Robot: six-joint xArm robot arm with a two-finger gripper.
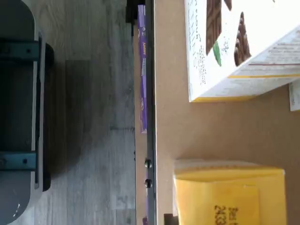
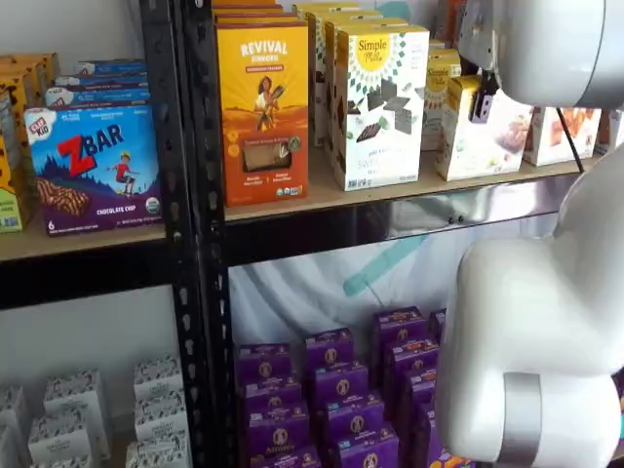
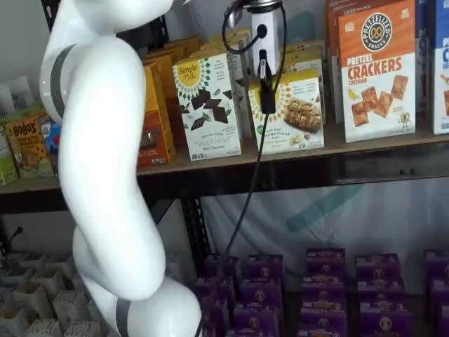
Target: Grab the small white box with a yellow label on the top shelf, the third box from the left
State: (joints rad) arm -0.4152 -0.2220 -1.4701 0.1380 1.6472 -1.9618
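The small white box (image 3: 298, 116) with a yellow sunburst label stands on the top shelf (image 3: 330, 149), between a taller white carton with chocolate pieces (image 3: 207, 105) and an orange cracker carton (image 3: 375, 70). It also shows in a shelf view (image 2: 487, 141), and its yellow top shows in the wrist view (image 1: 229, 192). My gripper (image 3: 267, 98) hangs from above, at the box's upper left face. In a shelf view only a black finger shows at the gripper (image 2: 481, 105), by the box's top front edge. No gap between the fingers shows, and they hold the small box.
The white arm (image 3: 105, 175) fills the foreground in both shelf views. The taller carton (image 1: 234, 47) stands close beside the small box. An orange Revival carton (image 2: 263, 107) stands further left. Purple boxes (image 3: 323, 281) fill the lower shelf. A dark mount (image 1: 18, 108) edges the wrist view.
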